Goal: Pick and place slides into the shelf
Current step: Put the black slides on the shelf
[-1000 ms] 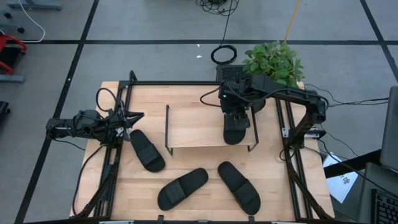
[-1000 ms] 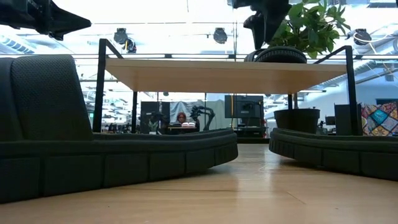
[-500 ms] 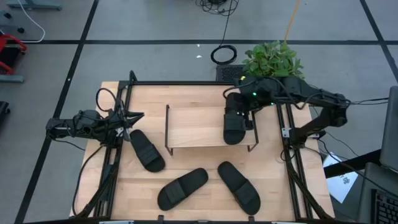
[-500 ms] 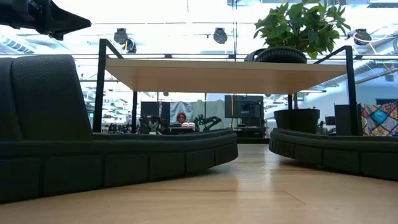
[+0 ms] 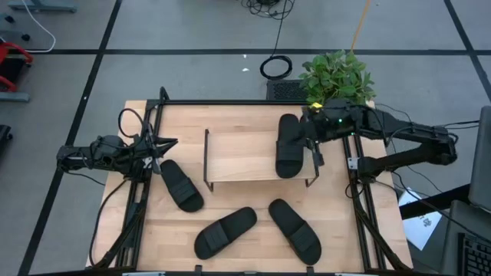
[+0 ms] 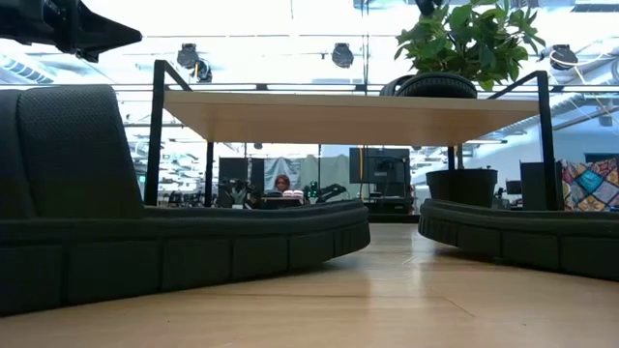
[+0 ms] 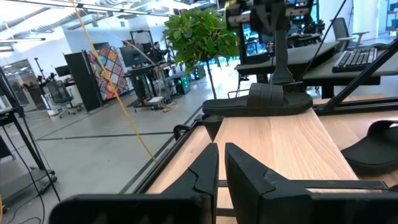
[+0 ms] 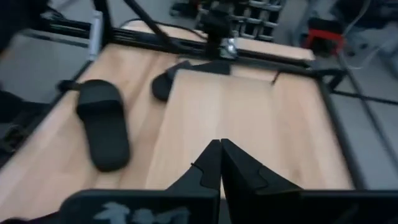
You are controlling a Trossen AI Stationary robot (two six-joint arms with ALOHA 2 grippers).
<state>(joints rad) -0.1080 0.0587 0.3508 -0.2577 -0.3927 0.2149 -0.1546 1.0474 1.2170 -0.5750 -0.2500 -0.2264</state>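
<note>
Looking down on a wooden surface [image 5: 230, 207] with 2 dark robot arms and 4 black slides. Resting on the right end of the shelf [image 5: 242, 157], on its light wood top board: 1 slide [image 5: 288, 146], lying lengthwise across the board, toe end near the front edge. Lying on the surface itself: 3 more slides, 1 [image 5: 181, 185] just left of the shelf, 1 [image 5: 225, 232] in front of the shelf at an angle, 1 [image 5: 294, 230] in front of the shelf's right end. Hovering over the shelved slide, apart from it: the right tool [image 5: 311, 136], fingers clenched together in the right wrist view, grasping nothing. Waiting at the left edge of the surface, near the leftmost slide: the left tool [image 5: 157, 146], fingers nearly touching, empty. Standing on the surface near its right rear corner: a leafy potted plant [image 5: 337, 77]. Visible from table height, far beyond the shelf: a seated person [image 6: 281, 184].
</note>
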